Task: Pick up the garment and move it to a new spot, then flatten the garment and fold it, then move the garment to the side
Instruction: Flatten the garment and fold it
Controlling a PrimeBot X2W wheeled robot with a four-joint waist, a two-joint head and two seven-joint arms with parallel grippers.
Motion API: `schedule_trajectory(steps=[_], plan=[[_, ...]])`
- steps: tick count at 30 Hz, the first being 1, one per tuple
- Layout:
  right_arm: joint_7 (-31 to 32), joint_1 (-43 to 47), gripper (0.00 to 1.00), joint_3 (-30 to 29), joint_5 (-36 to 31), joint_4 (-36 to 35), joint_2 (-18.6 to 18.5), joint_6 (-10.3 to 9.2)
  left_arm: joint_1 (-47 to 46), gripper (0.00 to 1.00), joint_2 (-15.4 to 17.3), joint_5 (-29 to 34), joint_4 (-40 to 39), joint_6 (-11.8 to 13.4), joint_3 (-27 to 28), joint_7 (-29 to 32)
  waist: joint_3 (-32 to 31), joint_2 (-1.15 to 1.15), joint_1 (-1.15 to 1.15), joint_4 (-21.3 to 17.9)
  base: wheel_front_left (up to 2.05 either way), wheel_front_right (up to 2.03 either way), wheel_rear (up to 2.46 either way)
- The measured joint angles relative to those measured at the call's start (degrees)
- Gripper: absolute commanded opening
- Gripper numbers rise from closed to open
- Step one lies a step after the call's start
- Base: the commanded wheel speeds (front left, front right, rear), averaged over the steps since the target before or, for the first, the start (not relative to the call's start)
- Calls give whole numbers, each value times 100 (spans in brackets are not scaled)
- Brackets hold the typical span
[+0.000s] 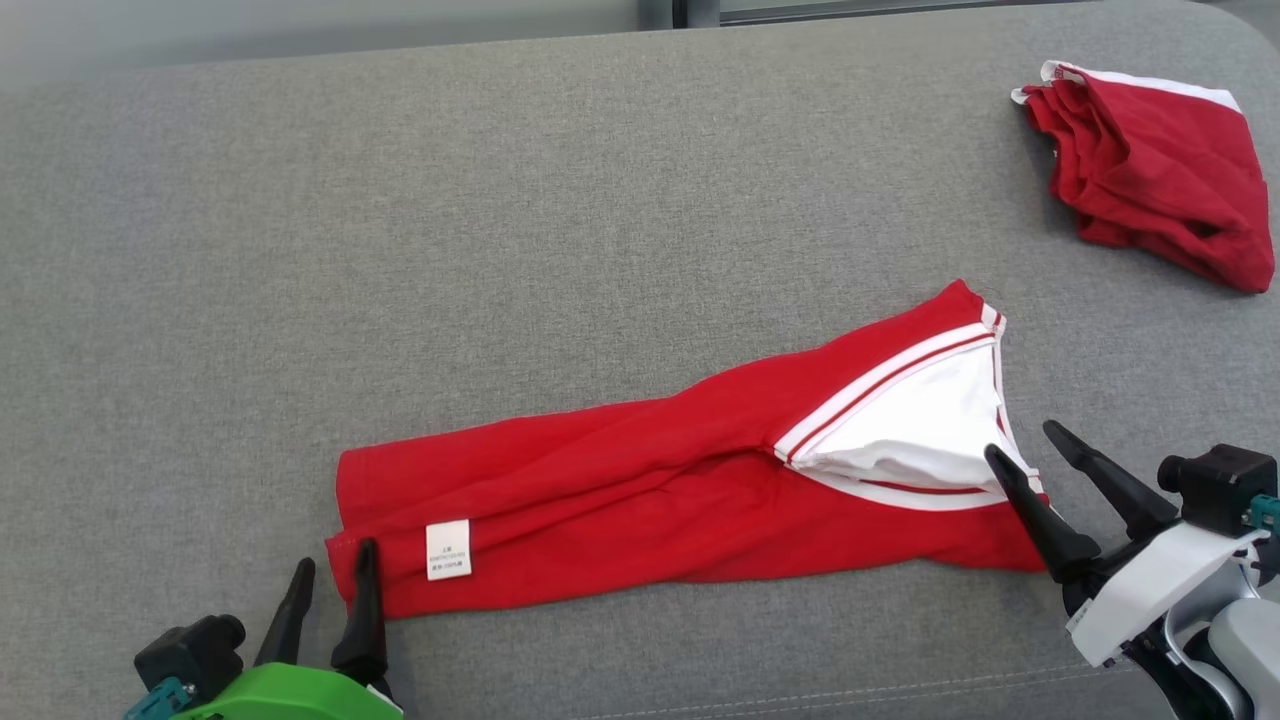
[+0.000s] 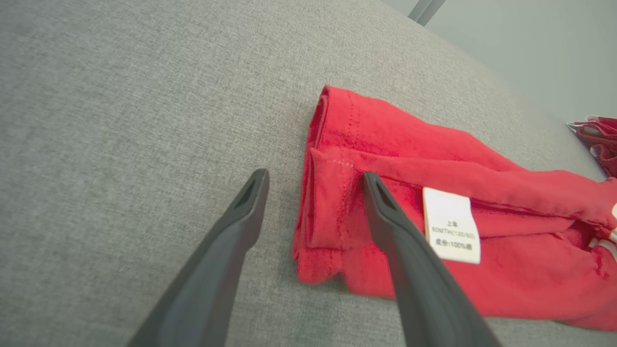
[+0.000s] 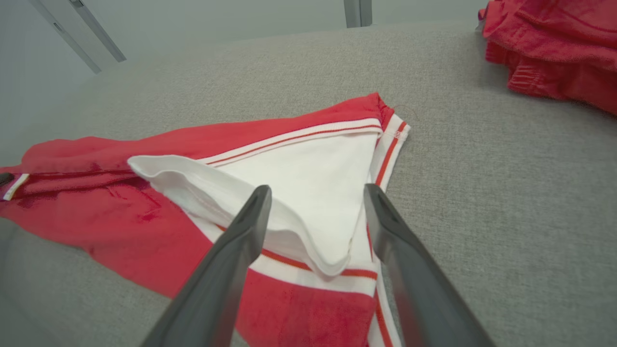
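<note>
Red garment [image 1: 640, 480] is laid lengthwise on grey cushion [image 1: 400, 250]. Left gripper [image 1: 336, 556] is held spread at labelled end, right gripper [image 1: 1021, 440] likewise at white end. Second red bundle [image 1: 1150, 170] is seen top right.

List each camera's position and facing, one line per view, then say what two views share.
Head view: on the head, facing forward and down at the red garment on the grey cushion; left gripper lower left, right gripper lower right.
Left wrist view: on the left wrist, facing along its own fingers at the garment's hem end and white label.
Right wrist view: on the right wrist, facing along its own fingers at the white panel.
Shared: both wrist views catch the second red garment.
</note>
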Motion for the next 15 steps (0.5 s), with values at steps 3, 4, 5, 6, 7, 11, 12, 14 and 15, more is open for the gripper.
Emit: schedule_trajectory(steps=[3,4,5,6,7,11,12,14,15], plan=[[0,100,100,-69,-127,13,-38,0,7,100,52,-8,2,29,94,2,10,0,0,-18,0,0,0],[0,138,100,-124,-127,15,-37,0,21,100,68,-8,1,45,130,2,12,0,0,-25,0,0,0],[0,171,100,-170,-127,14,-38,0,27,100,79,-14,2,54,178,2,13,0,0,-32,0,0,0],[0,193,100,-208,-127,13,-37,0,33,100,100,-14,2,70,216,1,13,0,0,-39,0,0,0],[0,209,100,-254,-127,13,-36,0,37,100,140,-13,0,70,248,-1,12,0,0,-45,0,0,0],[0,311,100,-534,-102,0,-22,0,124,100,190,-14,-69,102,437,-10,0,0,0,-60,0,0,0],[0,343,100,-626,-102,4,-18,0,126,100,194,-13,-107,115,468,-37,-7,0,0,-60,0,0,0],[0,403,100,-791,-98,21,-16,0,126,100,205,-9,-182,145,532,-54,-38,0,0,-52,0,0,0],[0,421,100,-870,-80,33,-7,0,126,100,219,0,-219,146,581,-56,-58,0,0,-48,0,0,0]])
